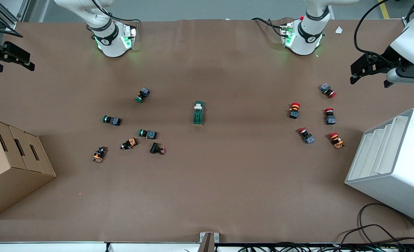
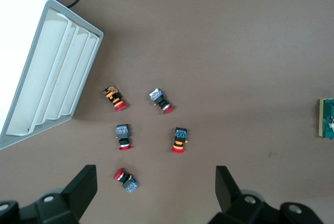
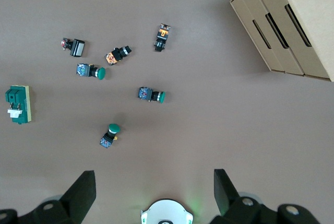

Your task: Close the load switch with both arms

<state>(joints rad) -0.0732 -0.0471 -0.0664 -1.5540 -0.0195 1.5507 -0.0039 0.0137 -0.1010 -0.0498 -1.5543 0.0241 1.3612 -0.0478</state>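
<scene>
- One load switch on the brown table, sitting pretty much dead center between my two bases. Dark green block, cream lever piece at the end toward the bases. Nothing is touching it.
- My left gripper hangs up in the air over the left arm's end of the table, fingers spread wide with nothing in them. The left wrist view just catches the switch at the picture's edge.
- My right gripper is up over the right arm's end of the table, also spread open and empty. Both arms are just waiting.
- Five red push-buttons lie in a loose cluster toward the left arm's end, each apart from the others.
- Three green push-buttons are scattered toward the right arm's end.
- Three more small button parts with no green cap sit nearer the front camera than the green ones: two with orange on them, one mostly black.
- One white slotted bin sits at the left arm's end.
- One cardboard box with slots sits at the right arm's end.
</scene>
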